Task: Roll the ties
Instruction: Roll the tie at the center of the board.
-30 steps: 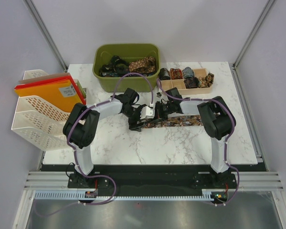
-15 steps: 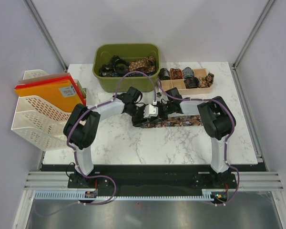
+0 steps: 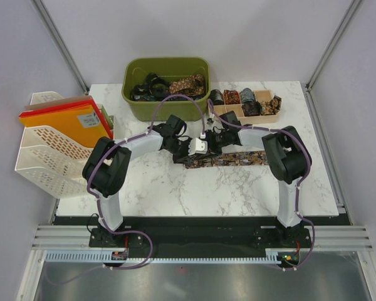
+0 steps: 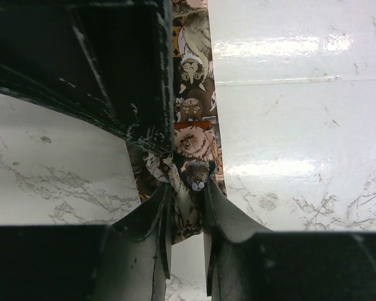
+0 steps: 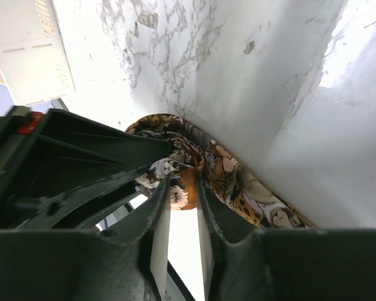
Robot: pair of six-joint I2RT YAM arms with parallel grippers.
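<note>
1. Between the narrow fingers of our left hand (image 4: 188,191) sits the pinched brown-gold printed tie (image 4: 191,132), its flat strip running ahead over the glossy marbled tabletop (image 4: 301,125).
2. Our right hand (image 5: 183,191), narrow, flanks its curled end; we cannot tell whether it grips.

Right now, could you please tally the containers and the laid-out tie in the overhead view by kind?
Green bin: 1
Wooden divided tray: 1
White file rack: 1
Patterned necktie, laid out on the marble: 1
Total: 4
</note>
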